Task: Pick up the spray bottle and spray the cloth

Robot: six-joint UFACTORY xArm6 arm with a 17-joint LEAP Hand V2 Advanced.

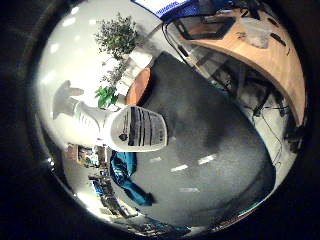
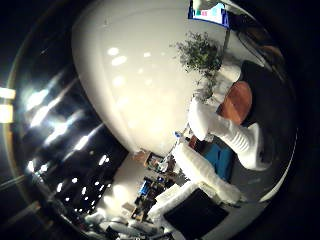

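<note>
The spray bottle shows in the little finger side palm view, and the teal cloth shows in both views. In the little finger side palm view the white spray bottle stands out against a broad dark grey surface (image 1: 200,140), its label turned towards the palm. In the thumb side palm view white fingers (image 2: 225,135) and a black part of the hand stand against the room. The fingers are loosely bent with the bottle close to them. The palm looks out sideways at the room.
A wooden table (image 1: 268,60) with a clear container stands beyond the grey surface. An orange chair (image 1: 138,86) and leafy plants (image 1: 118,38) stand at the far side. A wall screen (image 2: 208,11) hangs above another plant (image 2: 198,52). Cluttered shelves (image 1: 100,185) stand beside the fingers.
</note>
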